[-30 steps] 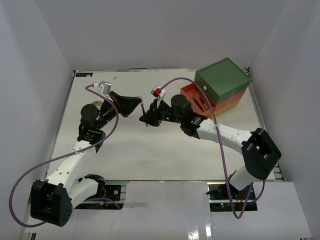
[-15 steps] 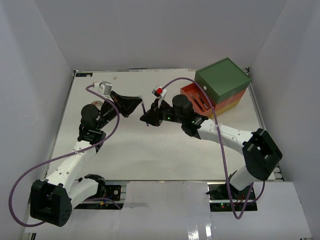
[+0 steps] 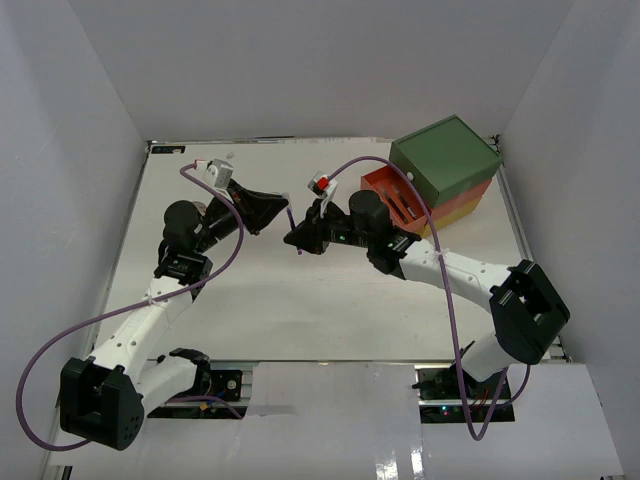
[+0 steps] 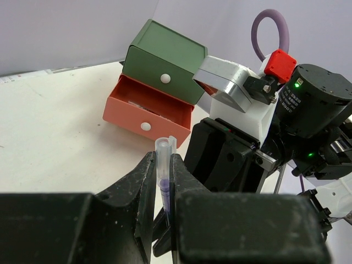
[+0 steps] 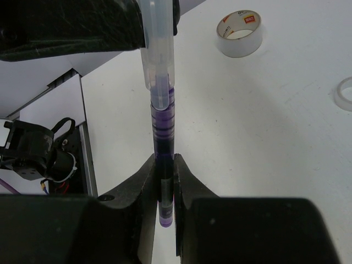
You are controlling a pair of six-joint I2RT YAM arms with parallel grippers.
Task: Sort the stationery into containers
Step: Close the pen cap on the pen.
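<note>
A purple pen (image 5: pixel 164 137) with a clear cap (image 4: pixel 163 159) hangs above the table's middle, held from both ends. My left gripper (image 4: pixel 163 165) is shut on the clear cap. Facing it, my right gripper (image 5: pixel 165 170) is shut on the dark barrel. From above, the two grippers meet tip to tip, left gripper (image 3: pixel 281 214) and right gripper (image 3: pixel 293 238). The chest (image 3: pixel 445 158) stands at the back right; its green top drawer (image 4: pixel 165 60) is closed. Its orange-red middle drawer (image 3: pixel 395 200) is pulled out, with thin dark items inside. A beige tape roll (image 5: pixel 238 33) and a clear tape roll (image 5: pixel 345 93) lie on the table.
White walls enclose the table (image 3: pixel 300 310) on three sides. The right arm's purple cable (image 3: pixel 440 290) loops over the space beside the chest. The yellow bottom drawer (image 3: pixel 470 212) is closed. In the top view the beige tape roll lies mostly hidden beneath the left arm.
Both grippers, still joined on the pen, have drifted slightly to the right. The left wrist has tilted up a little. Neither grip has altered.
</note>
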